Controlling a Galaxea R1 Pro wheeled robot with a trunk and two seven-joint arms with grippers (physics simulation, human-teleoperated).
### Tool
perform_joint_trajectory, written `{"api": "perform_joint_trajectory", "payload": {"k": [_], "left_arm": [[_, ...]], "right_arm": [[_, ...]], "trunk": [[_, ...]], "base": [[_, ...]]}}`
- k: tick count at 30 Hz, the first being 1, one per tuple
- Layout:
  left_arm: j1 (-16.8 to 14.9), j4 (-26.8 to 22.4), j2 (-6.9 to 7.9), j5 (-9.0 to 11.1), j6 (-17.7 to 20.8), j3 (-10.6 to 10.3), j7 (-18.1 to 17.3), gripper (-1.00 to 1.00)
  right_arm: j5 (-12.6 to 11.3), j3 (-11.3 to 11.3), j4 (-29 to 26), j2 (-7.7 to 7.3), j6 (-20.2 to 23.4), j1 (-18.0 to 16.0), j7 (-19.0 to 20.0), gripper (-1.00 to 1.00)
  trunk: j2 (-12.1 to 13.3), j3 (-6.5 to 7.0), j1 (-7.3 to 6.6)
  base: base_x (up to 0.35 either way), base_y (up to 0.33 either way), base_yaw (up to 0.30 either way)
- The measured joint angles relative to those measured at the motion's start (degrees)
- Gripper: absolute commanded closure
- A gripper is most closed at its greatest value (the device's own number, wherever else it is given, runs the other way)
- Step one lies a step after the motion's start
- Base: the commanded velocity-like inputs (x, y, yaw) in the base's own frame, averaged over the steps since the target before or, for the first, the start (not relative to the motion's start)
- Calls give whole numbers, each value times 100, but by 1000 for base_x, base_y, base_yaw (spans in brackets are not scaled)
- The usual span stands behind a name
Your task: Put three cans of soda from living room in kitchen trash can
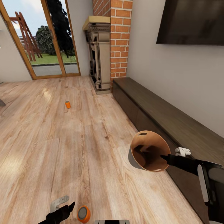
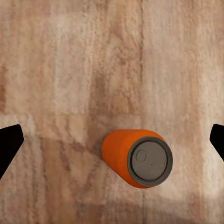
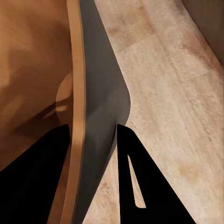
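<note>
An orange soda can stands upright on the wood floor at my feet, its dark grey top facing the left wrist camera. My left gripper hovers above it, open, with the can low between the two widely spread fingertips. A second orange can stands farther off on the floor, towards the glass door. My right gripper is shut on the rim of the trash can and holds it in the air, tilted, copper inside showing. One finger is inside the wall and one outside. The dark blue can is out of view.
A long dark bench runs along the right wall under the TV, close to the held bin. The brick fireplace and its mantel stand beyond it. A glass door is at the back left. Open wood floor lies between.
</note>
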Motion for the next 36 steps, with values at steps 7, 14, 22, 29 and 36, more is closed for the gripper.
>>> {"api": "perform_joint_trajectory", "payload": {"k": [7,14,22,29,36], "left_arm": [[0,-2,-4,0,-3,0,0,-100],[0,-7,-4,0,0,0,0,-100],[0,-31,15,0,-17,15,-23,-100],[0,-15,19,0,-24,17,-26,-100],[0,-2,20,0,-24,18,-26,-100]], "right_arm": [[3,-10,0,-1,0,0,3,100],[8,-20,0,-7,-1,0,3,100],[5,-13,0,0,0,0,-1,100],[4,-12,0,0,-1,-1,-3,100],[4,-3,0,8,0,0,-5,100]], "trunk": [[0,-18,0],[0,-80,0],[0,-154,0],[0,-220,0],[0,-285,0]], "base": [[0,0,0],[0,0,0],[0,0,0],[0,0,0],[0,0,0]]}}
